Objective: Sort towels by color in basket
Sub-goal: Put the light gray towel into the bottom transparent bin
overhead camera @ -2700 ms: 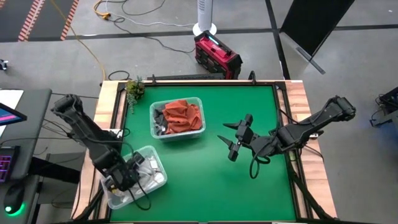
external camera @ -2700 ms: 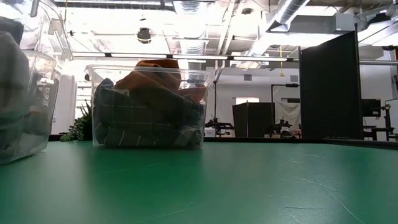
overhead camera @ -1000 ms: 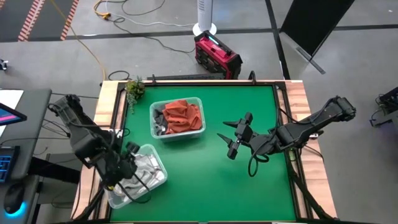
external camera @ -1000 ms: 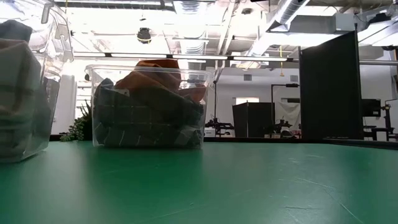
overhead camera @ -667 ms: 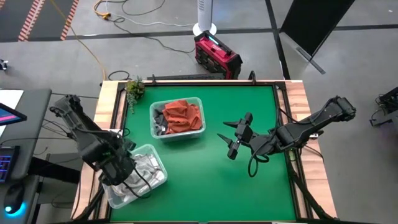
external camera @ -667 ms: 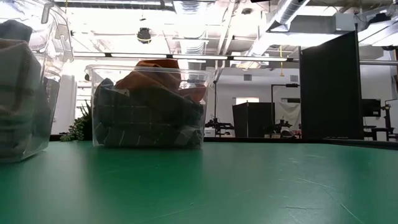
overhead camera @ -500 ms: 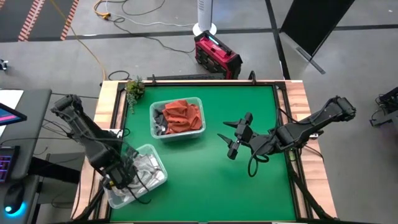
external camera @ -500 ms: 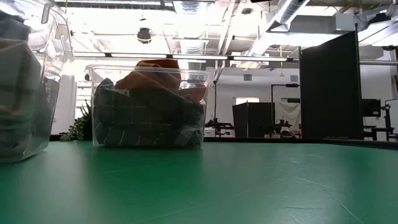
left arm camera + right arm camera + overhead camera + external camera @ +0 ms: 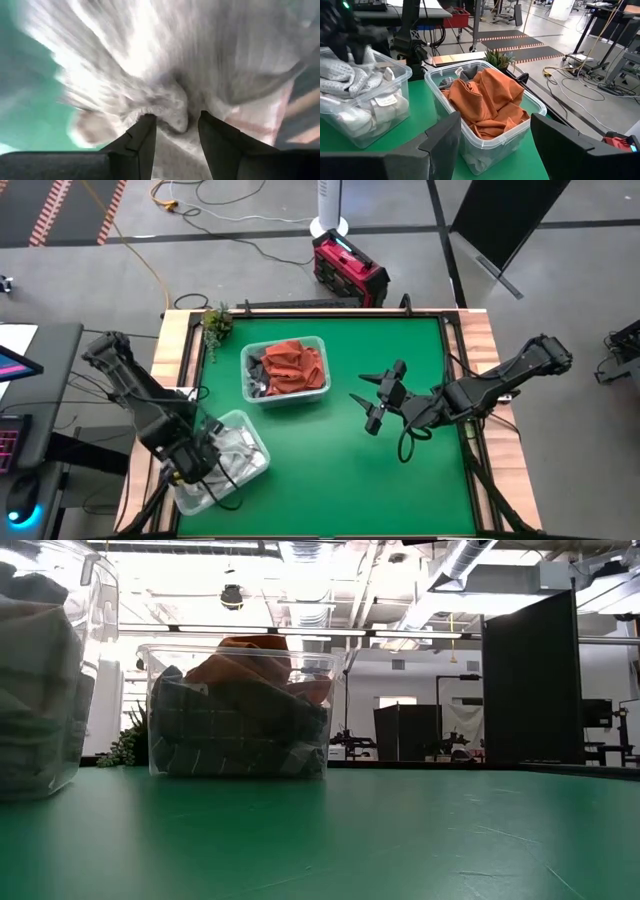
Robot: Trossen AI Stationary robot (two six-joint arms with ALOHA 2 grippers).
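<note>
Two clear bins stand on the green table. The far bin [image 9: 285, 370] [image 9: 235, 705] [image 9: 485, 105] holds rust orange towels [image 9: 295, 365] over grey plaid ones. The near-left bin [image 9: 235, 470] [image 9: 40, 680] [image 9: 365, 100] holds white and light grey towels. My left gripper [image 9: 195, 463] [image 9: 176, 120] is down in the near-left bin, partly open on a light grey towel [image 9: 165, 60]; beside it lies a white towel with thin red lines [image 9: 260, 125]. My right gripper [image 9: 372, 405] [image 9: 495, 122] hovers open over mid-table, right of the far bin. My left gripper pinches a bunched fold of the light grey towel [image 9: 175, 112] between its two fingers, coming from above and pointing down into the bin. The cloth spreads out beyond the fingertips and rests on the other towels in the bin.
A small potted plant [image 9: 217, 323] stands at the table's far left corner. Bare green table [image 9: 330, 480] stretches right of the near-left bin and below the right arm. Wooden rails edge the table on both sides.
My left gripper has come up a little, still at the near-left bin. In the low view, the pale towels in that bin have shifted and the bin's wall has moved a little to the right. The right arm has kept still.
</note>
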